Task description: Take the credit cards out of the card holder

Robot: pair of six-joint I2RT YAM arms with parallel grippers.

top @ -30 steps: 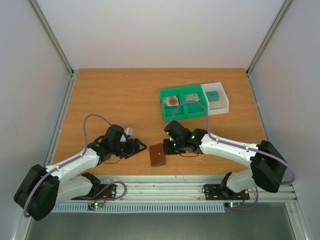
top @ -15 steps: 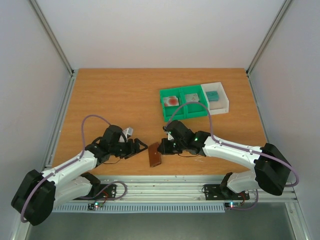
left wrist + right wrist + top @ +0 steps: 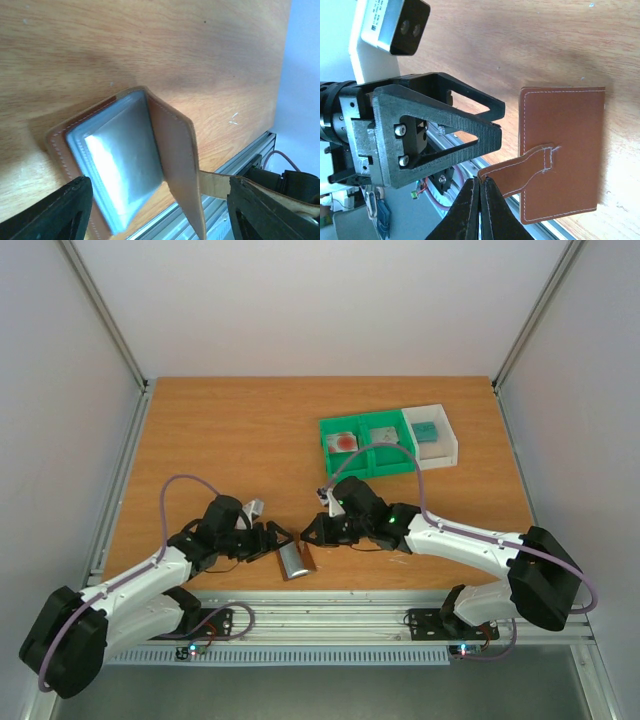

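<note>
Card holder (image 3: 293, 560) had just been pulled open on the surface.
The right jaws pinched its tab (image 3: 520, 172); the left jaws stood open just beside it.

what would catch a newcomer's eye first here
The brown card holder at the near edge of the table stands half open, its tab pinched by the right end effector, the left end effector open just left of it. Back right, a green tray holds a red-blotted card and a grey card; a teal card lies in the adjoining white tray.
</note>
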